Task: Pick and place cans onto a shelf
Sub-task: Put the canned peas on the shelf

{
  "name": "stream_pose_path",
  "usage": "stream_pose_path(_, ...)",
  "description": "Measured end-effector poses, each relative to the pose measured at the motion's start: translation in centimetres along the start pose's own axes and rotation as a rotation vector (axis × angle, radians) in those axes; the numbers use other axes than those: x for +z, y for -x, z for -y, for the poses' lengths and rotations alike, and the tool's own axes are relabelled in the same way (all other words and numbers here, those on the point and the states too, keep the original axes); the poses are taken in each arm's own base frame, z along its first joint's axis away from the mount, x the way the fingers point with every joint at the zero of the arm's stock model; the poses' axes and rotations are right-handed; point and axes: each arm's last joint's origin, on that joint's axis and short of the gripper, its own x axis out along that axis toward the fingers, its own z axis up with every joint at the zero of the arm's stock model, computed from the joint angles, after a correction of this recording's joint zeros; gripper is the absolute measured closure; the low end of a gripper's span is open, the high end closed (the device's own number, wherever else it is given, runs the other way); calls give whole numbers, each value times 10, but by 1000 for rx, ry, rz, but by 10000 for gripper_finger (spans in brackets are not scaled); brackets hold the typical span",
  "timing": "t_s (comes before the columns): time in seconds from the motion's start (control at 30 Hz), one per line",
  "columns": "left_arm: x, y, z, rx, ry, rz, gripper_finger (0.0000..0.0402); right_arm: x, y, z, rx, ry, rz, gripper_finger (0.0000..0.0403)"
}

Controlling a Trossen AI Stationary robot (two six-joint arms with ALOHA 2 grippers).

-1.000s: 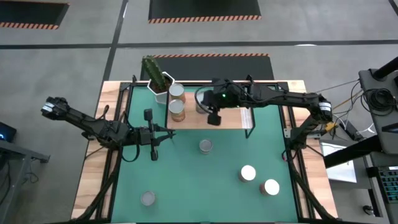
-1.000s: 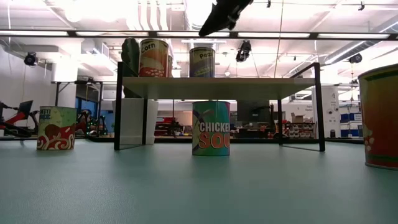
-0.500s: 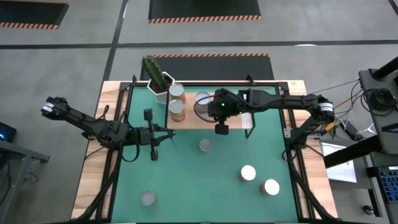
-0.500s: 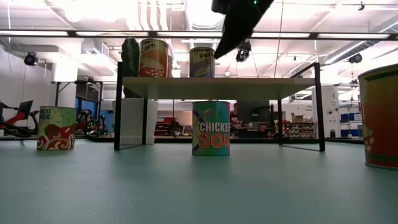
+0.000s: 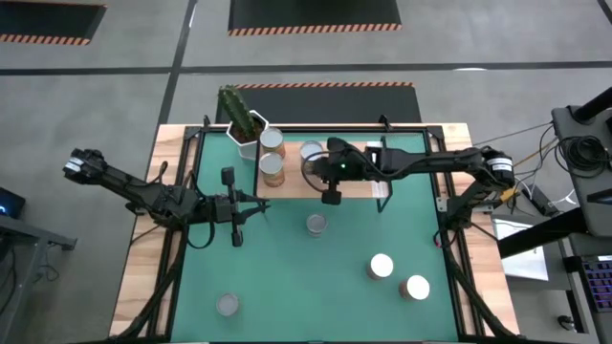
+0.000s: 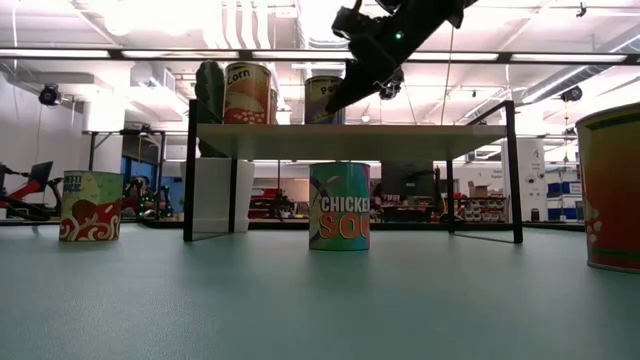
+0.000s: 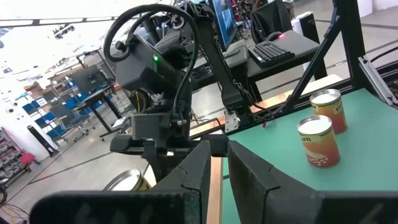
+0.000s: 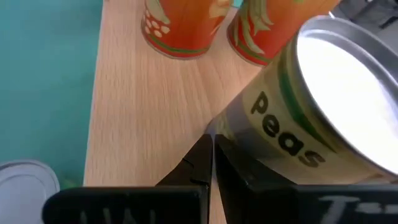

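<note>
The light-wood shelf (image 5: 359,183) stands at the far side of the green mat. Three cans stand upright on it: two orange ones (image 5: 273,140) (image 5: 273,170) and a Peas can (image 5: 311,153). My right gripper (image 5: 331,197) is shut, low over the shelf's middle. Its tips are right beside the Peas can's lower side (image 8: 249,134), also seen in the low view (image 6: 335,105). My left gripper (image 5: 251,206) waits shut over the mat left of the shelf. Several cans stand on the mat, one (image 5: 316,225) just in front of the shelf. My right gripper's shut fingertips (image 8: 202,149) slant down toward the shelf top, close against the foot of the Peas can's side wall (image 8: 231,127). I cannot tell whether they touch it. The can stands upright on the shelf.
A cactus in a white pot (image 5: 244,126) stands at the shelf's far left corner. More cans stand on the mat at the near right (image 5: 382,266) (image 5: 417,287) and near left (image 5: 227,305). The Chicken Soup can (image 6: 339,205) stands under the shelf's front edge in the low view.
My right gripper has come down, almost straight, and its tips are now low beside the Peas can. The Peas can has stayed upright on the shelf.
</note>
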Motion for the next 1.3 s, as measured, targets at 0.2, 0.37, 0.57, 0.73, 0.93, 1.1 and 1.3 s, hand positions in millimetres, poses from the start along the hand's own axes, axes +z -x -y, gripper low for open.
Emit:
stream_pose_path(0.2, 0, 0, 0, 0, 0, 1, 364, 6, 0, 2, -26, -4, 59, 394)
stream_pose_path(0.37, 0, 0, 0, 0, 1, 1, 364, 10, 0, 3, -47, -10, 102, 394)
stream_pose_path(0.57, 0, 0, 0, 1, 1, 1, 364, 15, 0, 4, -60, -18, 150, 394)
stream_pose_path(0.73, 1, 0, 0, 3, 5, 7, 364, 17, 0, 6, -97, -20, 168, 394)
stream_pose_path(0.93, 1, 0, 0, 4, 9, 10, 364, 18, 1, 6, -109, -12, 174, 394)
stream_pose_path(1.1, 1, 0, 0, 4, 17, 10, 364, 25, 10, -5, -92, 34, 214, 394)
stream_pose_path(1.3, 1, 0, 0, 4, 64, 10, 364, 32, 29, -24, -56, 99, 281, 394)
